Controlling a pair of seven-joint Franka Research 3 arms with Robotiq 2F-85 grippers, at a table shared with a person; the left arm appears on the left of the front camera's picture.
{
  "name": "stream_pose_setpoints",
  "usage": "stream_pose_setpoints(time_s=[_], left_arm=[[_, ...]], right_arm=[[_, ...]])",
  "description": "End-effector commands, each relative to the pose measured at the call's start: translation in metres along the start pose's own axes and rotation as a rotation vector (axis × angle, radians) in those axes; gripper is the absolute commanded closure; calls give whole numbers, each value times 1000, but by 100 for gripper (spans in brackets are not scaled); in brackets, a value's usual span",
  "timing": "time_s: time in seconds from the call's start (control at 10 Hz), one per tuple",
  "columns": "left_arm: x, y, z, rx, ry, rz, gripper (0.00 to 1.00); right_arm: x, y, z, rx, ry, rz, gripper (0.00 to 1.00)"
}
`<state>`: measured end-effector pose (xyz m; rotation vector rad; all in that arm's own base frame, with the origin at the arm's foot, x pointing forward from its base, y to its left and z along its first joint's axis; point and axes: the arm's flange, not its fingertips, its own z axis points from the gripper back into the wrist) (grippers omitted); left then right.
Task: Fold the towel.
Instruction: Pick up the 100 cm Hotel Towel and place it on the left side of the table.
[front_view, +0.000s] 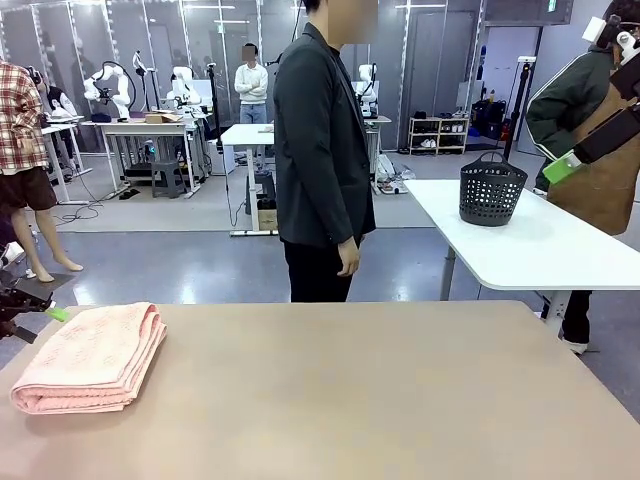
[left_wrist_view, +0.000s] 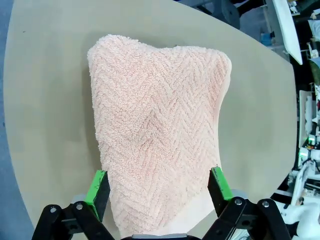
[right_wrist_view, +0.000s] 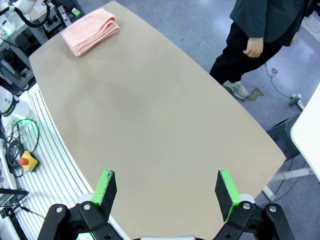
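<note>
Towel (front_view: 90, 358): salmon-pink terry, herringbone weave, already folded into a thick rounded stack; lies at 9 o'clock on the bench (front_view: 380, 400).
Handling: likely soft, light, limp, not fragile; layers may slide apart, so best pinched at a corner or folded edge through all layers.
Left pincer (left_wrist_view: 159, 189): jaws wide, straddling the towel's near end, gripping nothing.
Right pincer (right_wrist_view: 166, 192): jaws wide, empty, above bare bench.
Bench: smooth matte beige, rounded edge.
Person (front_view: 322, 150): standing at 12 o'clock, far side.

Towel (front_view: 90, 358) occupies table (front_view: 380, 400) left end; rest open.
</note>
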<state>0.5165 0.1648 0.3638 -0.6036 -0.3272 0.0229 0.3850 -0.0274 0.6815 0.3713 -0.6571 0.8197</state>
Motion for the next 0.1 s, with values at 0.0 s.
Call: stream_pose_setpoints(time_s=[0.0], left_arm=[[4,2,1,-5,0,0,0]], right_arm=[[1,0,1,2,12,7,0]])
